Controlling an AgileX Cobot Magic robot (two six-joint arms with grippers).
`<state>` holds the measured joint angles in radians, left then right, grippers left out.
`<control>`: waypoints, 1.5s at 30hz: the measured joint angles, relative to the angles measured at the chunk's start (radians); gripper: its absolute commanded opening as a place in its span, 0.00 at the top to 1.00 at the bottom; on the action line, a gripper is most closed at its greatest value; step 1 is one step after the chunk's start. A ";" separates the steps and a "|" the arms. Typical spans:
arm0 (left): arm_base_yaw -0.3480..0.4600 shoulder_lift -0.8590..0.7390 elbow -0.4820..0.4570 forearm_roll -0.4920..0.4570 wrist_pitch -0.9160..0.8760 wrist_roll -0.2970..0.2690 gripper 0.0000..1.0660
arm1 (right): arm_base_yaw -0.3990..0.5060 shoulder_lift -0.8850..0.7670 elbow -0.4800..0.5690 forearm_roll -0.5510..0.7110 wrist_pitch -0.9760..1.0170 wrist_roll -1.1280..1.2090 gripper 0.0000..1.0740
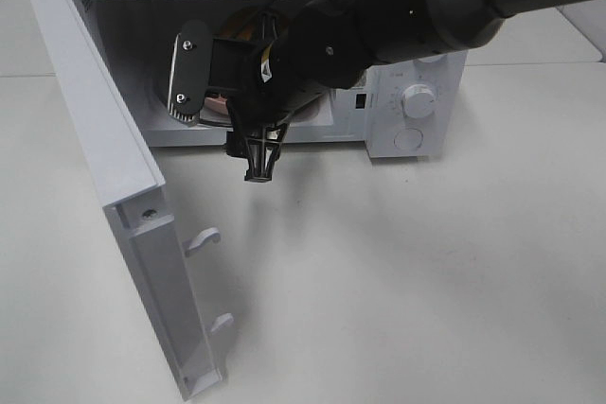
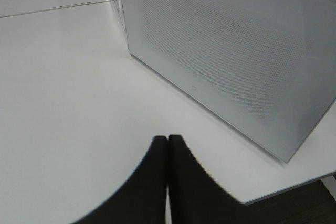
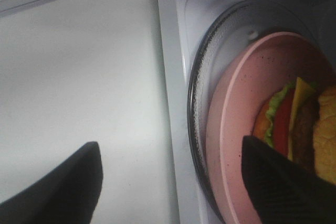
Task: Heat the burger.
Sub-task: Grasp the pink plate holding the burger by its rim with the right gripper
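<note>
The burger (image 3: pixel 296 124) lies tipped on a pink plate (image 3: pixel 236 129), with bun, patty, tomato, cheese and lettuce showing. The plate rests on the glass turntable (image 3: pixel 202 82) inside the open microwave (image 1: pixel 417 130). My right gripper (image 3: pixel 168 187) is open at the oven's mouth; one finger is over the plate's rim close to the burger, the other over the table outside. Nothing is between them. In the exterior high view my right arm (image 1: pixel 379 16) hides the burger, and only a sliver of the plate (image 1: pixel 216 101) shows. My left gripper (image 2: pixel 168 171) is shut and empty over the table.
The microwave door (image 1: pixel 95 139) stands swung out to the left, its latch hooks (image 1: pixel 204 241) pointing into the table space. Its perforated white panel (image 2: pixel 236 56) takes up the upper right of the left wrist view. A control knob (image 1: pixel 419 99) is on the oven's right panel. The white table (image 1: pixel 407 281) spreads in front.
</note>
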<state>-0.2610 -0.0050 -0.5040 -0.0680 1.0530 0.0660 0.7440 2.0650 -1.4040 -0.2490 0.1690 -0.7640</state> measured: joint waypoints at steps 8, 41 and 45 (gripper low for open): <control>0.000 0.000 0.000 0.000 0.000 0.000 1.00 | 0.000 0.100 -0.119 -0.057 0.050 0.057 0.34; 0.000 0.000 0.000 0.000 0.000 0.000 1.00 | -0.023 0.119 -0.158 -0.143 0.066 0.124 0.34; 0.000 0.000 0.000 0.000 0.000 0.000 1.00 | -0.023 0.119 -0.158 -0.164 0.066 0.130 0.34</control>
<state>-0.2610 -0.0050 -0.5040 -0.0680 1.0530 0.0660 0.7210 2.1840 -1.5620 -0.4130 0.2350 -0.6340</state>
